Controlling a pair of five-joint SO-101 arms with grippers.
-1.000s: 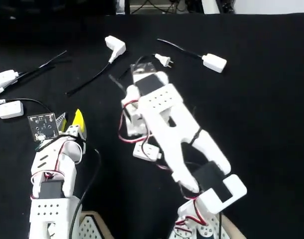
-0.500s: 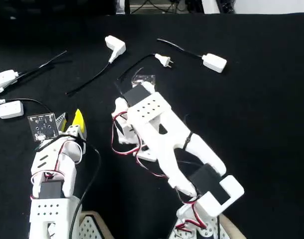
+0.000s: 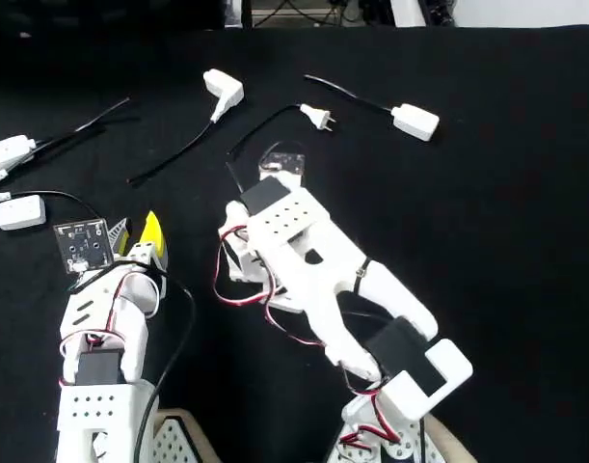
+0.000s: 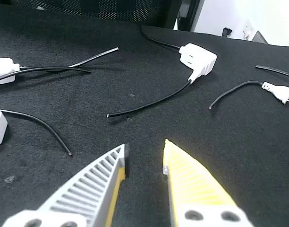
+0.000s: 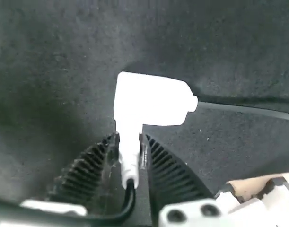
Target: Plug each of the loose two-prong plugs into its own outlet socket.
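ok so quick update: over the last second the right arm (image 3: pixel 304 231) has pulled back toward its base and swung a little to the left, away from the two-prong plug (image 3: pixel 320 118); the plug's black cord (image 3: pixel 265 125), which the arm was covering, is now out in the open on the black table (image 3: pixel 506 241); the plug itself hasn't budged and is still loose, prongs not in anything

the right gripper (image 5: pixel 129 142) is clamped on the narrow neck of a white plug already seated in a white outlet socket (image 5: pixel 151 99), or what looks like one; I can't see the face with the holes; a black cord leaves the neck down between the jaws

the left gripper (image 4: pixel 144 150) hasn't moved at all; it sits low over the table with its jaws apart and nothing between them; another socket with a plug already in it lies well ahead of it and the loose plug is off to the side

my read: the held plug and the one ahead are both mated with their sockets; backing off carries the held pair away from the loose plug, so I'd guess it's going to set the pair down out of the way; part of the job is done
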